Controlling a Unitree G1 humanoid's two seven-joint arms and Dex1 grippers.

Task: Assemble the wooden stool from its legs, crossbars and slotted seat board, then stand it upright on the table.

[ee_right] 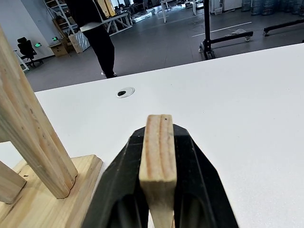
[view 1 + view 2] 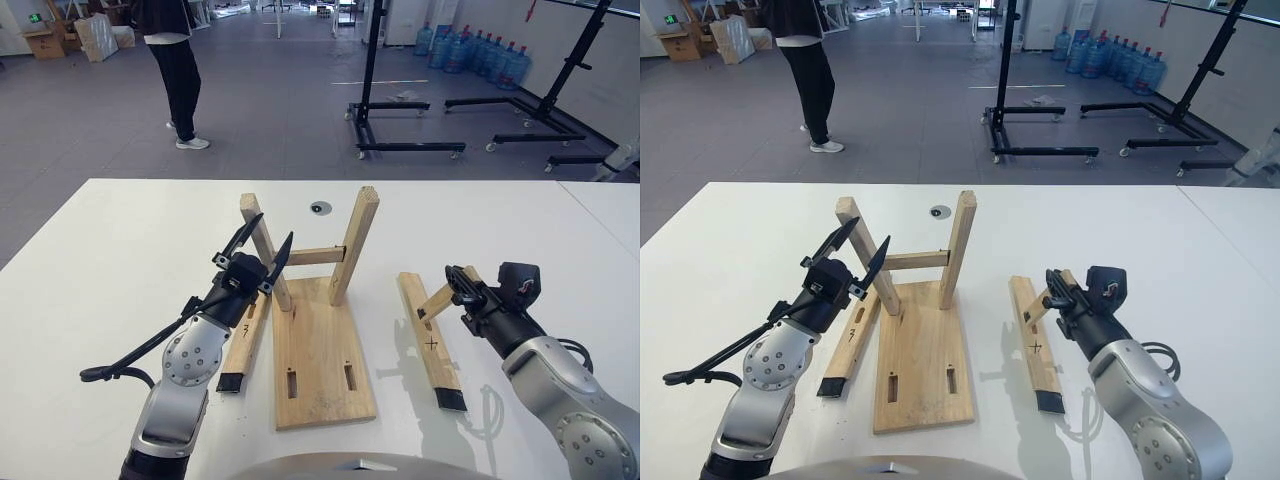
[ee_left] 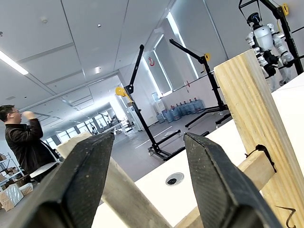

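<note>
Stool pieces of pale wood sit part-built on the white desk. Nearest, the rectangular pale wooden seat board lies flat, with two narrow slots showing at its near end. Just beside the board on its left, a loose pale wooden leg with a black foot cap lies flat, cap toward the robot. On the board's right, a little apart, a second loose capped leg also lies flat, and a short pale wooden crossbar rises at a slant from its side.

The black two-fingered right tool is clenched on that crossbar's free end. The right wrist view shows the bar's end grain pinched between both fingers.

Farther on, the black left tool is spread wide, its fingers in front of the left standing leg; whether they touch it cannot be told. That leg leans, planted at the board's far end. A horizontal crossbar joins it to the right standing leg, which tilts too.

Beyond them a small round grommet is set in the desk. Past the far edge, black wheeled frames stand on the grey floor, with blue water bottles behind.
</note>
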